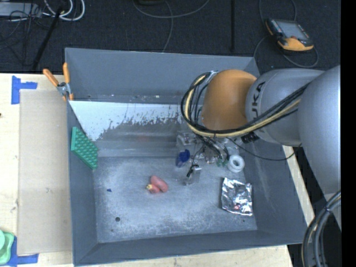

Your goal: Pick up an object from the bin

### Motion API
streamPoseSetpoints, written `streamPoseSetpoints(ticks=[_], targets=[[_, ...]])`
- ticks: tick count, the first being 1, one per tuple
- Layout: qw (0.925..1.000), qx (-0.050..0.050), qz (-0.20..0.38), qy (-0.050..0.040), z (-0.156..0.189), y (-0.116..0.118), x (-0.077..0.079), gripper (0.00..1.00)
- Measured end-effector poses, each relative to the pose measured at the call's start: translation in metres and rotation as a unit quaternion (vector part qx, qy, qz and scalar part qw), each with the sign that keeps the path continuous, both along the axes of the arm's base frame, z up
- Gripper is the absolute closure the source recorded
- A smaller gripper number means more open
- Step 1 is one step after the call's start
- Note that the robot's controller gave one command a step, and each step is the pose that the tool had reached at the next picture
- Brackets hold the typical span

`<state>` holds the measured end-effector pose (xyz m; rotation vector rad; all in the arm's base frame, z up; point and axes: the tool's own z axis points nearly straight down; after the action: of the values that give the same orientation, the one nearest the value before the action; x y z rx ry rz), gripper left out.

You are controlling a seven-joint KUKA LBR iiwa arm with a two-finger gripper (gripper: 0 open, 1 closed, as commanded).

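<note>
My gripper (193, 171) hangs low over the middle of the bin floor, under the orange-covered wrist. A small blue thing (182, 158) sits right against its left side; whether it is held I cannot tell. A pink, stubby piece with a yellowish end (158, 184) lies on the floor a short way to the gripper's lower left. A small white ring (236, 163) lies just right of the gripper.
A crinkled silver foil packet (237, 196) lies at the bin's lower right. A green perforated plate (83, 147) leans against the left wall. The arm and its cables cover the bin's upper right part.
</note>
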<state>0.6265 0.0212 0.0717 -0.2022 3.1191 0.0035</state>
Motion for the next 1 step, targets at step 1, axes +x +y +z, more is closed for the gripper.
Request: streamPoseSetpoints(ticks=[1], targets=[[0.9997,-0.001,-0.025,0.0056,0.0300,-0.0256,-0.0040,0.00]])
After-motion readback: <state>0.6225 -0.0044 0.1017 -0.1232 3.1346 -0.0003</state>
